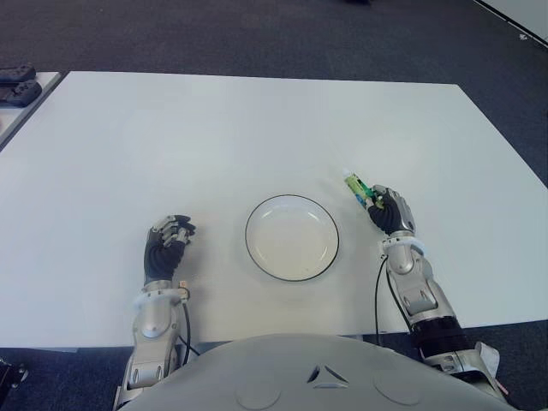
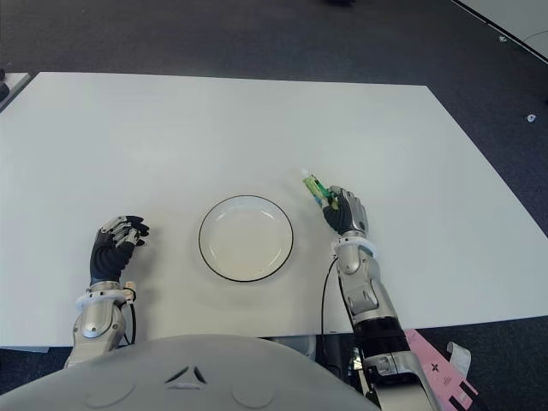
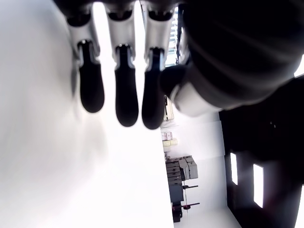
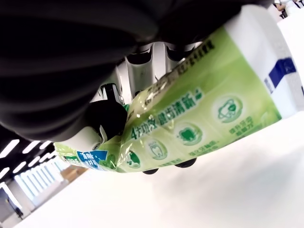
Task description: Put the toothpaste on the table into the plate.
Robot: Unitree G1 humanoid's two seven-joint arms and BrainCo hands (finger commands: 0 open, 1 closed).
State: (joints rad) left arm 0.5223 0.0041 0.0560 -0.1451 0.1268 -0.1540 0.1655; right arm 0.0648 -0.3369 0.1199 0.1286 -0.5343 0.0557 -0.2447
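A green toothpaste tube [image 1: 356,187] with a white cap sticks out of my right hand [image 1: 387,211], just right of the plate. In the right wrist view the fingers [image 4: 140,61] are curled around the tube [image 4: 190,128], which hangs a little above the white table. The white plate [image 1: 292,236] with a dark rim sits on the table [image 1: 257,128] near the front edge, with nothing in it. My left hand [image 1: 166,245] shows to the left of the plate, fingers loosely curled with nothing in them.
Dark objects [image 1: 17,86] lie on a second surface at the far left. Dark carpet surrounds the table. A pink sheet [image 2: 437,372] lies on the floor at the front right.
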